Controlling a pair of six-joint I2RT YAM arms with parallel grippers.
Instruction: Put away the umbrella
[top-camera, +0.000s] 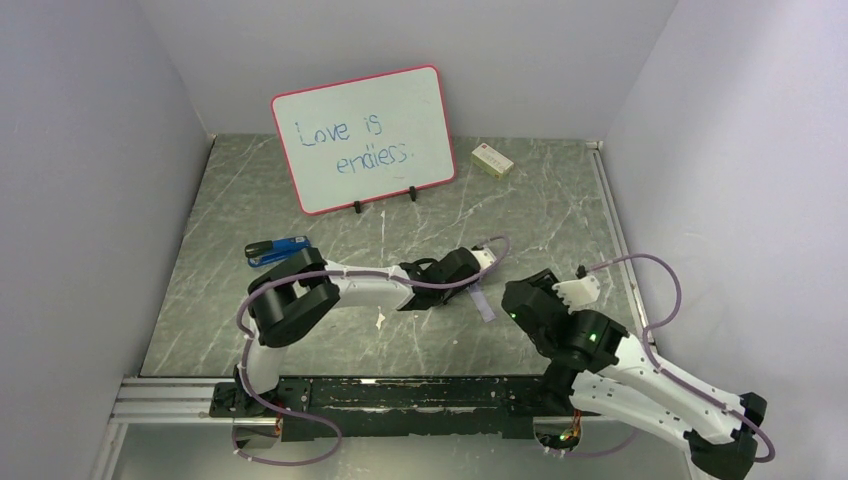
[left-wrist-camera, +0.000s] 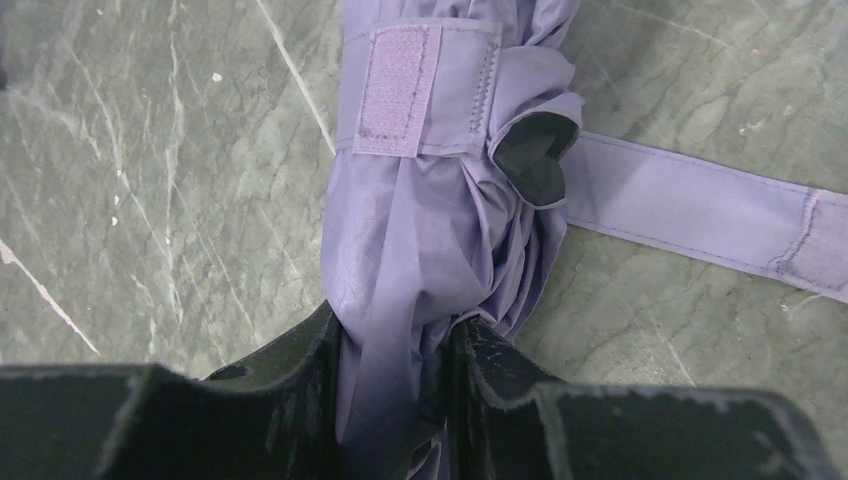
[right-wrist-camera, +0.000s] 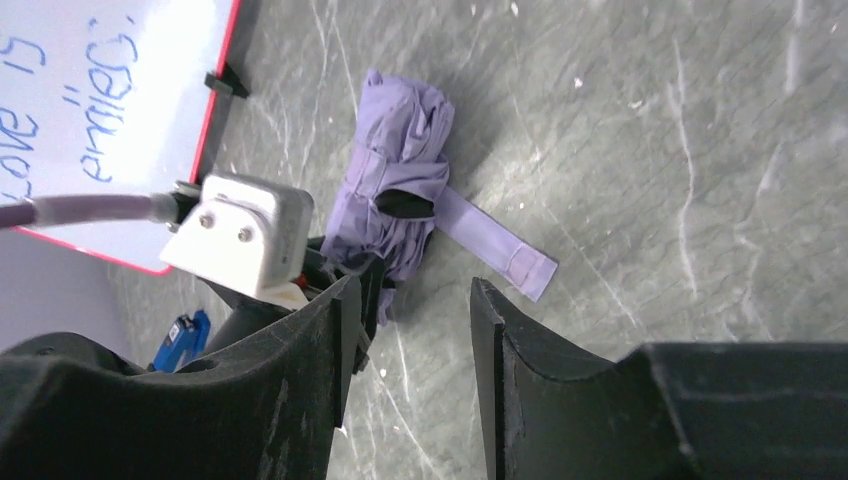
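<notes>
Closest in, my right hand (right-wrist-camera: 415, 292) hangs over the table (right-wrist-camera: 650, 150) with its two black fingers partway apart and nothing between them; the marbled green surface shows through the gap. Just beyond it, my left hand (left-wrist-camera: 390, 350) is pinched narrow on the umbrella (left-wrist-camera: 420, 230), both fingers pressing into the bunched lavender fabric at one end of the bundle. The umbrella lies folded on the table near its middle, with a bit of black lining showing at one pleat. Its closure strap (left-wrist-camera: 690, 205) is undone and lies flat on the table out to one side. A Velcro patch (left-wrist-camera: 400, 90) faces up on the band around the bundle. Farther off to my left a blue stapler (top-camera: 278, 250) rests on the table. At the back stands a red-framed whiteboard (top-camera: 365, 135) with blue handwriting, and a small pale box (top-camera: 493, 160) lies to its right.
</notes>
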